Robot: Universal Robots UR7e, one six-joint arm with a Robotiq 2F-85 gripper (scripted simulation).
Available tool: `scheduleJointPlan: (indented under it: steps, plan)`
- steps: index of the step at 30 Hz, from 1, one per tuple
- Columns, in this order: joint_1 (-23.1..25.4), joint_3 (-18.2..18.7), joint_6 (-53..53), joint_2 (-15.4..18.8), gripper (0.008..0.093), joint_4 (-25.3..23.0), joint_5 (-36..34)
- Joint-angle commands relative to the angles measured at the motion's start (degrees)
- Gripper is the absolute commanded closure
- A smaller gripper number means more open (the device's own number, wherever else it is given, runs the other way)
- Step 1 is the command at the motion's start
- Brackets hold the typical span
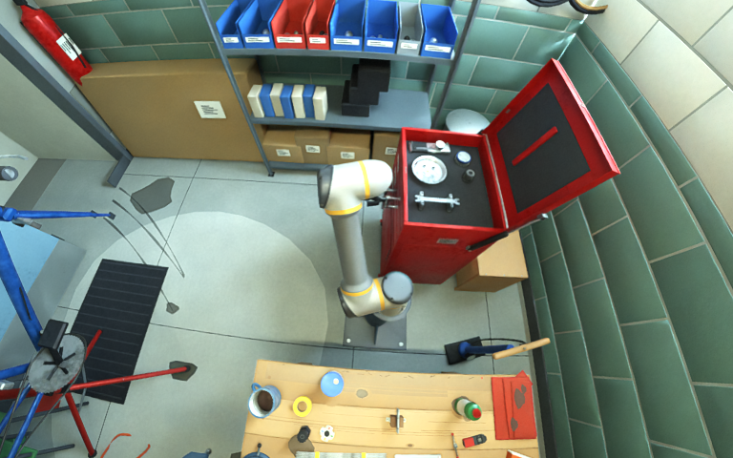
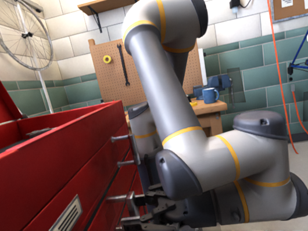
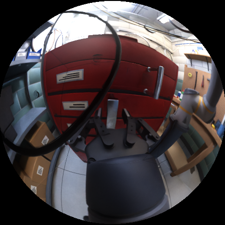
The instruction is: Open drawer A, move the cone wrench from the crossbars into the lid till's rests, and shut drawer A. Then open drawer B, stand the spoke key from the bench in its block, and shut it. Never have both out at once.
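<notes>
The cone wrench (image 1: 437, 201) lies across two rests in the open lid till on top of the red tool chest (image 1: 440, 227), whose drawers all sit flush. My gripper (image 3: 112, 121) is open at the chest's front, its fingers on either side of the second drawer's steel handle (image 3: 112, 117) and holding nothing. The top drawer's handle (image 3: 158, 82) stands above and to the right of it. The spoke key (image 1: 397, 419) lies on the wooden bench (image 1: 389, 410), far from my gripper.
The steel shelving unit (image 1: 335, 81) with bins and boxes stands behind the chest. A cardboard box (image 1: 494, 264) sits by the chest's side. On the bench are a blue mug (image 1: 264, 400), a yellow tape roll (image 1: 302, 405) and a red cloth (image 1: 513, 405).
</notes>
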Motion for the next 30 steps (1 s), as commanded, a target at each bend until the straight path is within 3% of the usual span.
scheduleJointPlan:
  steps: [1,22,30]
  plan:
    - [0.0,0.0,0.0,0.0,0.0434,0.0,0.0]
    - [0.0,0.0,0.0,-0.1,0.0434,0.0,0.0]
    - [0.0,0.0,0.0,-0.1,0.0589,0.0,0.0]
